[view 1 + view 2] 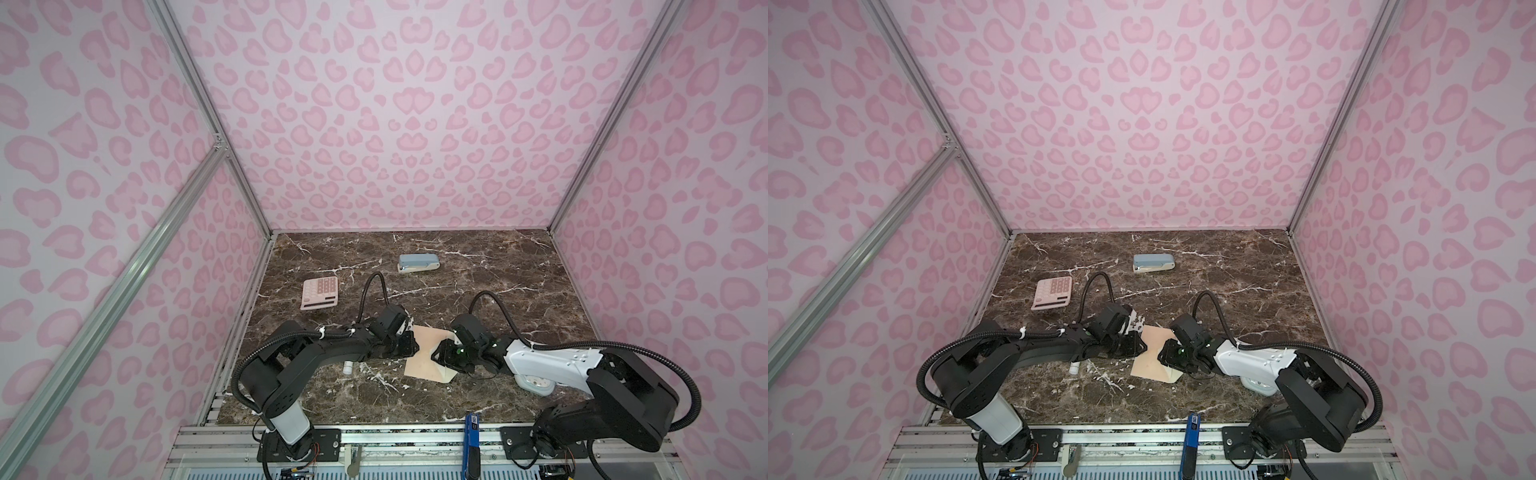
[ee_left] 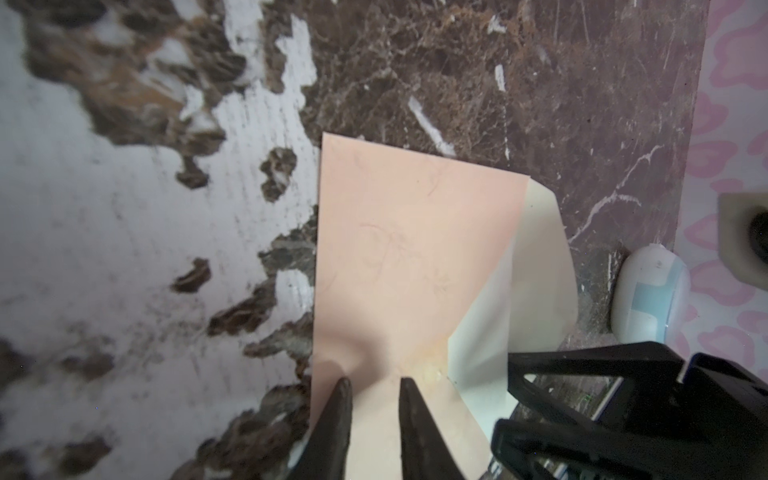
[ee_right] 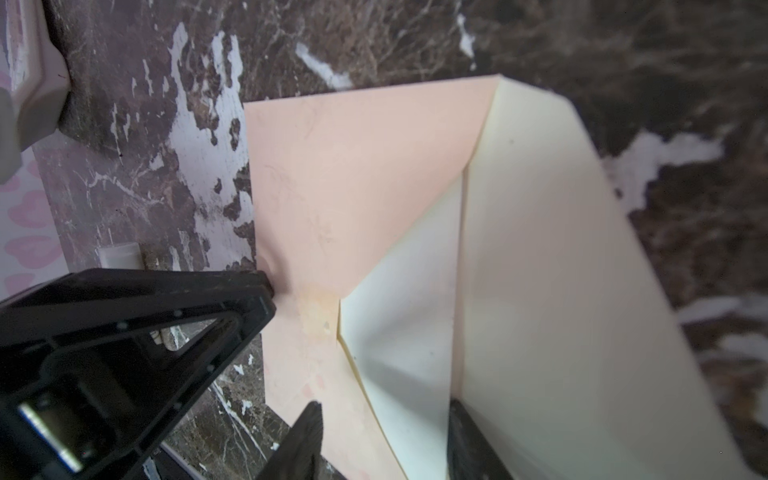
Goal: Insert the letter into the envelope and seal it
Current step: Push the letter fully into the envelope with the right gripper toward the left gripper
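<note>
The peach envelope (image 1: 424,359) (image 1: 1152,363) lies flat on the marble table, between the two wrists. Its cream flap (image 3: 561,291) (image 2: 536,282) is unfolded and stands partly raised along one long edge. My left gripper (image 2: 376,382) is open by a narrow gap, both fingertips resting on the envelope's (image 2: 407,249) peach face, where the paper dents. My right gripper (image 3: 384,405) is open wider. One of its fingers is over the peach face (image 3: 353,187) and the other is at the base of the flap. Nothing is held. The letter shows inside the envelope's opening.
A pink calculator (image 1: 320,293) and a blue stapler (image 1: 419,263) lie farther back. A small white tube (image 1: 348,366) sits by the left arm. A white-and-blue dispenser (image 1: 536,382) (image 2: 648,291) sits under the right arm. Patterned walls enclose three sides.
</note>
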`<state>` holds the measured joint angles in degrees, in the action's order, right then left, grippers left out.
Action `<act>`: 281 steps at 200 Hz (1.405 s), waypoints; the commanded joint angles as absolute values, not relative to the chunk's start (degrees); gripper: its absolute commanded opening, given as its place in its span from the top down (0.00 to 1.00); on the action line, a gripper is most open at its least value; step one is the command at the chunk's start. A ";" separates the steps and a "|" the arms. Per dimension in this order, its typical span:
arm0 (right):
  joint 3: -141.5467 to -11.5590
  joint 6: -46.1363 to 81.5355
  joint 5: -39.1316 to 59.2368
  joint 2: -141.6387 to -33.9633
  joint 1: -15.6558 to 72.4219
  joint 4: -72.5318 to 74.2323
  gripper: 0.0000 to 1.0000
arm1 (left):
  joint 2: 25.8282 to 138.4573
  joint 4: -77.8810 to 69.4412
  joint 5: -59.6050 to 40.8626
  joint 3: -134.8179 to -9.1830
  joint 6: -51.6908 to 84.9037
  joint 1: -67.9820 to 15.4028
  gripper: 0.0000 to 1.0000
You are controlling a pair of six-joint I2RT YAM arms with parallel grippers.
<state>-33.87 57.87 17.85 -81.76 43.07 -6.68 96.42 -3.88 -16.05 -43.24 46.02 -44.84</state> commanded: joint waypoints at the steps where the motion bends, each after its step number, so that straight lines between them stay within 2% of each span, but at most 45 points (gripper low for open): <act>1: -34.17 57.92 17.87 -82.67 43.33 -6.53 0.50 | 96.26 -0.08 -15.47 -42.71 46.10 -44.83 0.75; 73: -35.21 57.66 17.85 -83.72 43.77 -7.11 0.48 | 95.72 0.42 -15.38 -42.62 45.97 -44.89 0.72; 114: -36.72 56.03 16.54 -82.33 43.81 -10.91 0.45 | 93.99 1.64 -14.75 -42.76 45.61 -44.93 0.65; 138: -37.09 55.15 15.65 -81.96 43.75 -12.56 0.45 | 92.61 2.57 -14.16 -43.02 45.42 -45.00 0.65; 144: -37.13 55.03 15.56 -82.07 43.68 -12.67 0.44 | 92.31 2.94 -14.03 -43.10 45.36 -45.00 0.59; 189: -37.90 54.36 15.49 -83.49 43.51 -12.55 0.46 | 90.98 4.71 -12.71 -43.50 45.14 -45.00 0.52; 234: -39.30 53.50 15.56 -84.32 43.30 -13.29 0.46 | 91.15 6.81 -10.98 -44.51 44.48 -45.00 0.52; 281: -39.57 53.44 15.91 -84.88 43.07 -13.21 0.46 | 94.54 4.93 -12.71 -44.89 44.45 -44.89 0.57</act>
